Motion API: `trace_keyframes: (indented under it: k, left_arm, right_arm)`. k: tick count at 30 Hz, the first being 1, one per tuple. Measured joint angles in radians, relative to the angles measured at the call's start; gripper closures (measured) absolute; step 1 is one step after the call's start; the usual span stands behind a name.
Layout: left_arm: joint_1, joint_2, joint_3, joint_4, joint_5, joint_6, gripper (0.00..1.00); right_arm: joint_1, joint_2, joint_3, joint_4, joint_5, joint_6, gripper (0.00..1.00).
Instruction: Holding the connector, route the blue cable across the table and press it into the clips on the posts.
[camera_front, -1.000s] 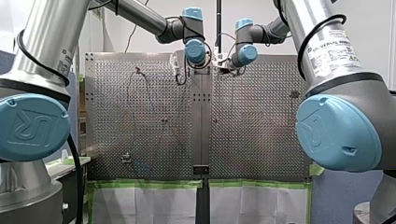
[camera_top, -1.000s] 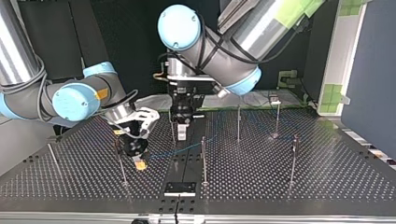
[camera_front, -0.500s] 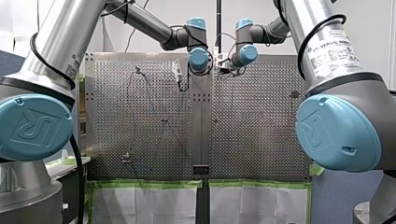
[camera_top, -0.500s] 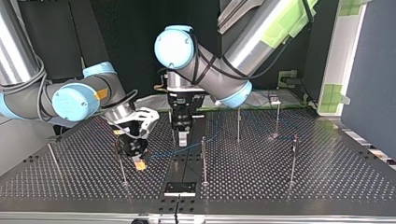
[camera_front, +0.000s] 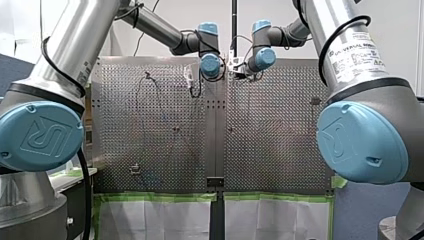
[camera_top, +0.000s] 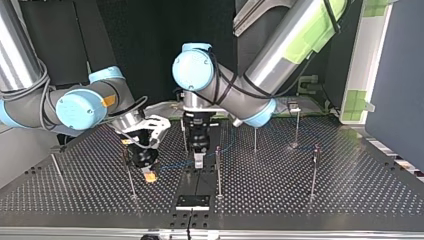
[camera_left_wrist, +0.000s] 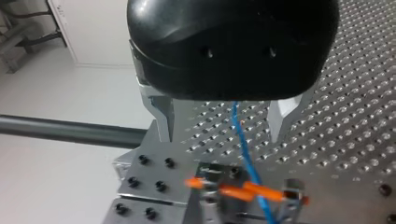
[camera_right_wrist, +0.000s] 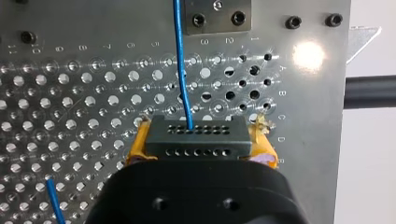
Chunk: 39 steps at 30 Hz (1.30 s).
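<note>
"Blue cable (camera_right_wrist: 182, 70): where is it?"
"Running from the connector (camera_right_wrist: 195, 137), which my right fingers (camera_right_wrist: 265, 148) clamp. It passes between my left fingers (camera_left_wrist: 163, 119), which are spread and not touching it."
"Room?"
"One post (camera_top: 218, 170) stands just beside them. The perforated steel worktop (camera_top: 350, 195) lies open toward the top view's right."

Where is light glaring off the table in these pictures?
Right wrist view: a bright glare spot on the table, ahead of the connector and off to one side of the blue cable. Front view: the whole table shines pale. Top view: no hot spot, only small glints at the holes.
</note>
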<state>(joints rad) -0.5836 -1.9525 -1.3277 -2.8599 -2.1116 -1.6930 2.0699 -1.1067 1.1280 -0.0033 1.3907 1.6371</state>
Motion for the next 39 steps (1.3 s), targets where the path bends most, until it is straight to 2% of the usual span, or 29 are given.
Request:
trace_keyframes:
  k: [8,13,18,20,21,22,23,24,25,26,27,29,30,32,39]
  left_arm:
    - [0.015,-0.063,0.067,-0.011,0.016,-0.014,0.00]
    - [0.028,-0.076,0.097,-0.015,0.036,-0.016,0.00]
    - [0.030,-0.076,0.102,-0.041,0.038,-0.017,0.00]
    - [0.028,-0.077,0.102,-0.051,0.038,-0.020,0.17]
    - [0.026,-0.077,0.102,-0.054,0.038,-0.021,0.17]
    - [0.024,-0.077,0.102,-0.056,0.037,-0.021,0.23]
    - [0.023,-0.077,0.102,-0.058,0.035,-0.020,0.34]
    - [0.021,-0.076,0.102,-0.059,0.033,-0.019,0.34]
    - [0.019,-0.076,0.102,-0.061,0.030,-0.018,0.38]
    - [0.018,-0.076,0.102,-0.062,0.028,-0.018,0.54]
    - [0.018,-0.076,0.101,-0.063,0.027,-0.018,0.54]
    - [0.016,-0.076,0.101,-0.063,0.024,-0.019,0.84]
    - [0.016,-0.076,0.101,-0.063,0.023,-0.020,0.84]
    - [0.016,-0.076,0.101,-0.064,0.023,-0.023,1.00]
    - [0.013,-0.076,0.101,-0.068,0.025,-0.034,1.00]
  right_arm:
    - [-0.002,0.000,-0.001,-0.001,-0.001,0.002,1.00]
    - [-0.003,0.000,0.000,-0.001,-0.005,0.003,1.00]
    - [-0.003,0.000,0.000,-0.002,-0.007,0.004,1.00]
    - [-0.003,0.000,0.000,-0.002,-0.008,0.006,1.00]
    - [-0.003,0.000,0.000,-0.002,-0.008,0.006,1.00]
    - [-0.004,0.000,0.000,-0.002,-0.008,0.007,1.00]
    - [-0.004,0.000,0.000,-0.002,-0.008,0.007,1.00]
    - [-0.004,0.000,0.000,-0.002,-0.008,0.007,1.00]
    - [-0.004,0.000,0.000,-0.002,-0.008,0.007,1.00]
    - [-0.004,0.000,0.000,-0.002,-0.008,0.008,1.00]
    - [-0.004,0.000,0.000,-0.002,-0.008,0.008,1.00]
    - [-0.004,0.000,0.000,-0.002,-0.009,0.009,1.00]
    - [-0.003,0.000,0.000,-0.001,-0.009,0.010,1.00]
    - [-0.003,0.000,-0.001,-0.002,-0.009,0.010,1.00]
    - [-0.003,0.000,-0.001,0.000,-0.010,0.012,1.00]
